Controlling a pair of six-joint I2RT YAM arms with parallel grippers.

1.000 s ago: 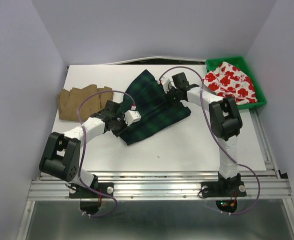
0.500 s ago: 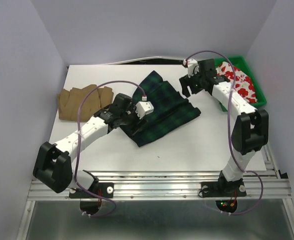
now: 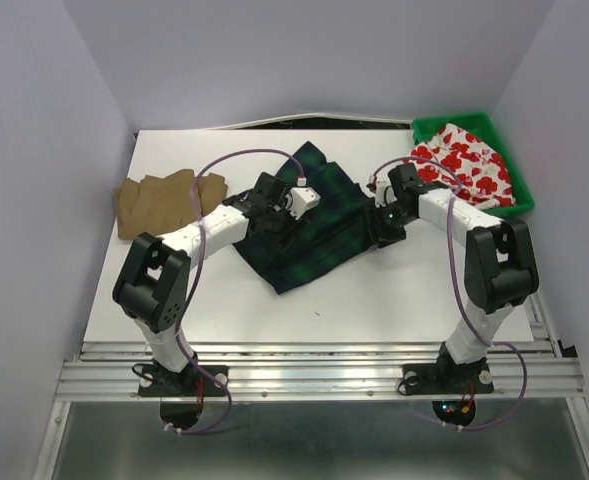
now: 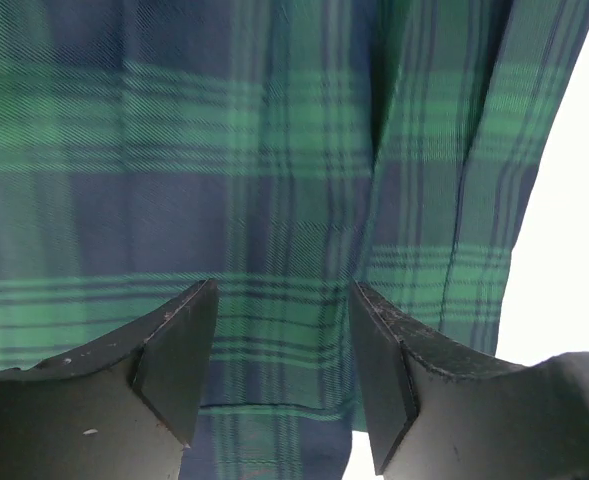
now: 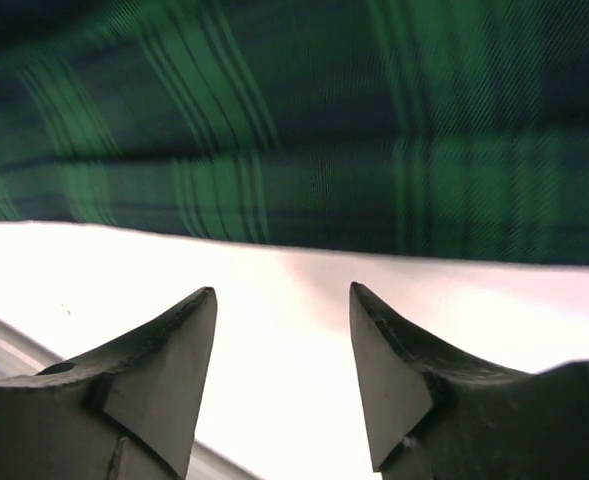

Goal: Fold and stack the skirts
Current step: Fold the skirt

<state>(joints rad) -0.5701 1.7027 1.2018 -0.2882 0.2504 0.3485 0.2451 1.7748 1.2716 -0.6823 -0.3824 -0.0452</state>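
Your left gripper [image 4: 282, 300]: jaws apart, over the plaid skirt [image 3: 306, 252]. Your right gripper [image 5: 282, 295]: jaws apart (white table [image 5: 274, 400] showing between them), at the skirt's right edge.

A robotics lab cell is indicated: a white table [image 3: 374, 290] under the left claw [image 3: 282, 222] and right claw [image 3: 384, 228] is enclosed by plain pale walls [image 3: 304, 60] beyond them, with an aluminium rail [image 3: 314, 378] along the table's front edge.
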